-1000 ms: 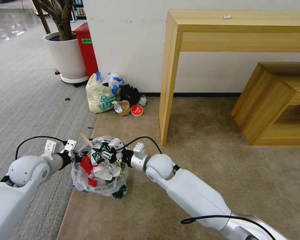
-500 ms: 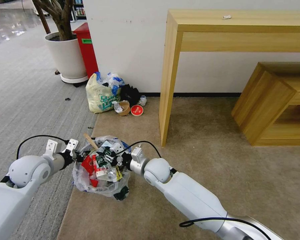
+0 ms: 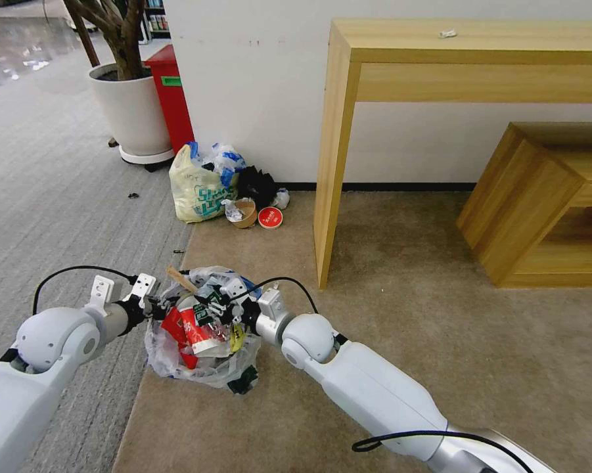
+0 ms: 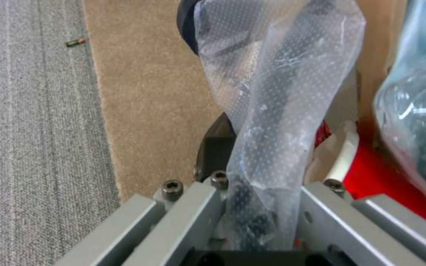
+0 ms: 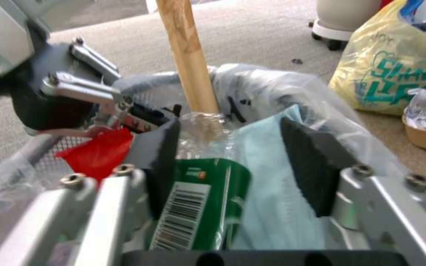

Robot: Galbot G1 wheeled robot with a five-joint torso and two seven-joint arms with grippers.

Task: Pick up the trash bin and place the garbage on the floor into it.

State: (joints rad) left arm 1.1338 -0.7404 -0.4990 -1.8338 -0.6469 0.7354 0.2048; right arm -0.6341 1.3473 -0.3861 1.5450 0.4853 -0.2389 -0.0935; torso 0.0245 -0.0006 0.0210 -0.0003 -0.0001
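The trash bin (image 3: 200,358), a small bin lined with a crinkly clear bag, stands near the edge of the beige carpet floor (image 3: 407,328), heaped with garbage. My left gripper (image 3: 152,306) is shut on its rim and bag; the plastic runs between that gripper's fingers (image 4: 262,184). My right gripper (image 3: 227,307) reaches in from the other side. It stands open (image 5: 227,147) over a green barcoded packet (image 5: 208,199) and a pale blue sheet. A wooden stick (image 5: 188,59) pokes up from the bin. A red and white cup (image 3: 200,332) lies on top.
A yellowish printed bag (image 3: 197,187), a brown cup (image 3: 246,211) and a red lid (image 3: 270,217) sit by the wall. A wooden table leg (image 3: 328,164) stands close on the right, with a low wooden shelf (image 3: 539,203) beyond. Grey ribbed carpet (image 3: 52,217) and a white planter (image 3: 131,112) lie left.
My right gripper has edged left and lower over the bin. The green and white litter has sunk into the heap, and a red and white cup now shows on top. The left gripper keeps its hold.
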